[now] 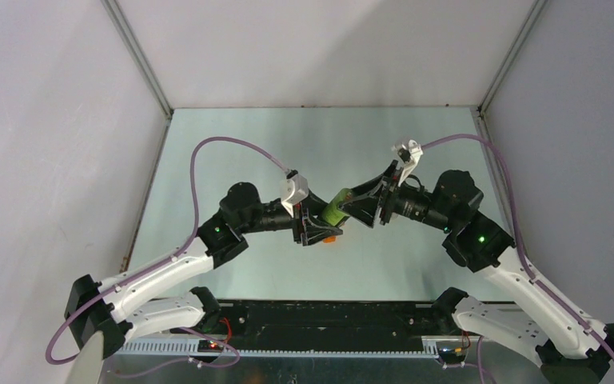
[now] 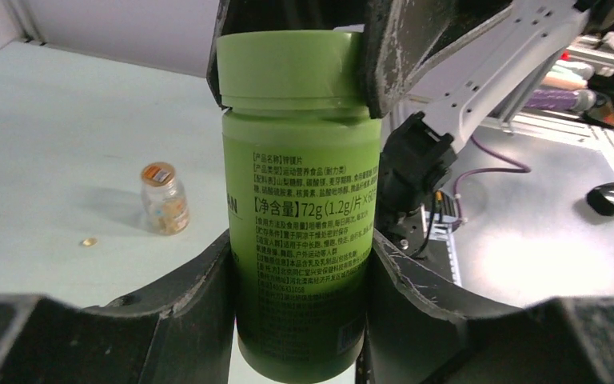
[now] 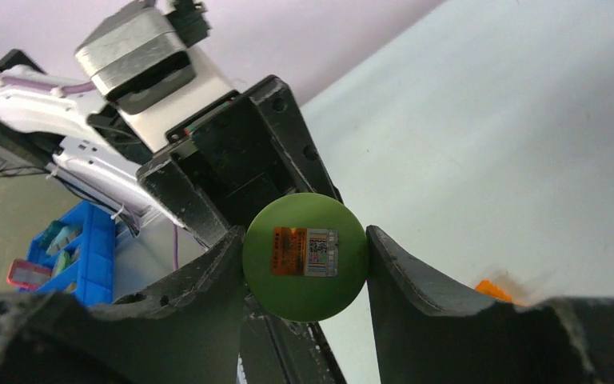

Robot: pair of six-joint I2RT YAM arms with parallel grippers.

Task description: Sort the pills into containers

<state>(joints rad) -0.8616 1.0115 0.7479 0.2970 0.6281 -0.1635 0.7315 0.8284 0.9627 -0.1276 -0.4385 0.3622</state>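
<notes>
The green bottle (image 1: pixel 336 206) with printed label is held in mid-air between both grippers above the table's middle. My left gripper (image 1: pixel 320 220) is shut on its body, as the left wrist view (image 2: pixel 304 232) shows. My right gripper (image 1: pixel 360 200) is shut on the bottle's green cap (image 3: pixel 305 256), seen end-on with an orange sticker. The right gripper's fingers (image 2: pixel 392 48) clamp the cap (image 2: pixel 288 68) in the left wrist view. The clear orange-topped vial (image 2: pixel 164 198) stands on the table, with one small pill (image 2: pixel 89 242) lying near it. The orange box (image 1: pixel 329 238) sits under the left gripper, mostly hidden; a corner of it shows in the right wrist view (image 3: pixel 492 290).
The pale green table (image 1: pixel 240 144) is walled by white panels at the back and both sides. A blue bin (image 3: pixel 72 256) and cables lie beyond the table's near edge.
</notes>
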